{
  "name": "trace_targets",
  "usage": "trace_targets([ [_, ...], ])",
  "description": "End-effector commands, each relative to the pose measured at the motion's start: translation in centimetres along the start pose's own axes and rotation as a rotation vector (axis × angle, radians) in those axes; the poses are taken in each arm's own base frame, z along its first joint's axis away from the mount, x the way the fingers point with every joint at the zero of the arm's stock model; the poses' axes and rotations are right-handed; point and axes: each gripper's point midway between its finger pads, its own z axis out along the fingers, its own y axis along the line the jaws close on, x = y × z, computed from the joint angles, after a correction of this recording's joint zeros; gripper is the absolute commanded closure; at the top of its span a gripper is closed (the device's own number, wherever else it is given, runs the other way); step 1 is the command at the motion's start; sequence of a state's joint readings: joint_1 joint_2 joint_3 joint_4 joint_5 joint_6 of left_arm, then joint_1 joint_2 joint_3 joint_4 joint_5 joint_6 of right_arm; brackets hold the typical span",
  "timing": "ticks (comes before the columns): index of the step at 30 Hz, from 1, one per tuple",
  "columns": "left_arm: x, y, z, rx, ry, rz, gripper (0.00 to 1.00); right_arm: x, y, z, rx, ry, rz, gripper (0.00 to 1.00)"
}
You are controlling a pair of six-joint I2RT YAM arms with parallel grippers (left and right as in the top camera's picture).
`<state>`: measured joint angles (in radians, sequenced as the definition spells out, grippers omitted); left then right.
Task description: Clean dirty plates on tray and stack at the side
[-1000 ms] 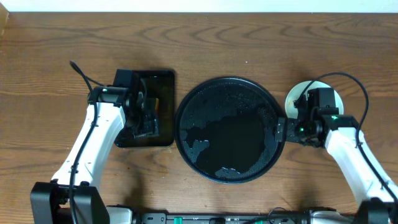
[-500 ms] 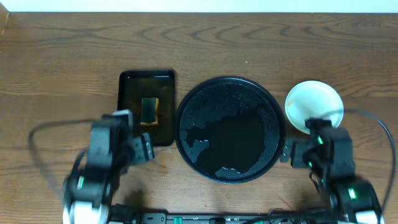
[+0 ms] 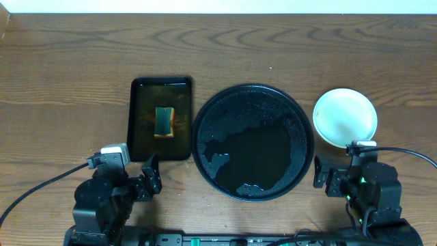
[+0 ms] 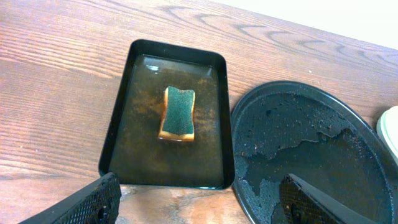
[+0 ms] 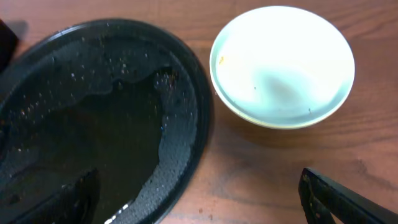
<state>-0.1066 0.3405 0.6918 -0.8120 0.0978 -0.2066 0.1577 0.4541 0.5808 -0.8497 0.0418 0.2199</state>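
Observation:
The round black tray (image 3: 202, 109) lies mid-table, wet with a film of water and no plate on it; it also shows as the tray (image 4: 311, 118) and the tray (image 5: 186, 143) in the wrist views. The plates (image 3: 345, 116) sit stacked on the bare wood to its right, whitish on top with a pale yellow rim under it, seen closer as the plates (image 5: 283, 65). My left gripper (image 3: 149, 179) is raised at the front left, open and empty, as the left gripper (image 4: 199, 208) shows. My right gripper (image 3: 321, 179) is at the front right, below the stack, open and empty, like the right gripper (image 5: 199, 205).
A small rectangular black tray (image 3: 136, 116) holding brownish water stands left of the round tray, a green-and-yellow sponge (image 3: 164, 121) lying in it, also seen as the sponge (image 4: 179, 113). Cables trail from both arms along the table's front edge.
Both arms have pulled back to the front edge: the left one away from the sponge tray, the right one away from the plate stack. The sponge now lies uncovered.

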Motion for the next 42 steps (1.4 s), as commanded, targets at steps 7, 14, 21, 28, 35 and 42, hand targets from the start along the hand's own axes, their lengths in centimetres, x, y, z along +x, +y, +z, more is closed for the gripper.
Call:
trace_targets([
  [7, 0.4, 0.3, 0.2, -0.013, 0.008, 0.003, 0.18, 2.1, -0.4, 0.0, 0.02, 0.08, 0.0, 0.01],
  [14, 0.4, 0.3, 0.2, -0.013, 0.008, 0.003, 0.18, 2.3, -0.6, 0.0, 0.026, 0.087, -0.001, 0.01],
  [21, 0.4, 0.3, 0.2, -0.013, 0.008, 0.003, 0.18, 1.3, -1.1, -1.7, 0.031, -0.068, -0.02, 0.01],
  [28, 0.4, 0.3, 0.2, -0.013, 0.008, 0.003, 0.18, -0.6, -0.2, -0.7, -0.044, -0.33, -0.088, 0.01],
  [35, 0.4, 0.3, 0.2, -0.013, 0.008, 0.003, 0.18, -3.9, 0.5, 0.6, -0.102, -0.599, -0.089, 0.01],
  [42, 0.4, 0.3, 0.2, -0.013, 0.008, 0.003, 0.18, -4.6, -0.2, 1.9, -0.079, -0.733, -0.1, 0.01],
])
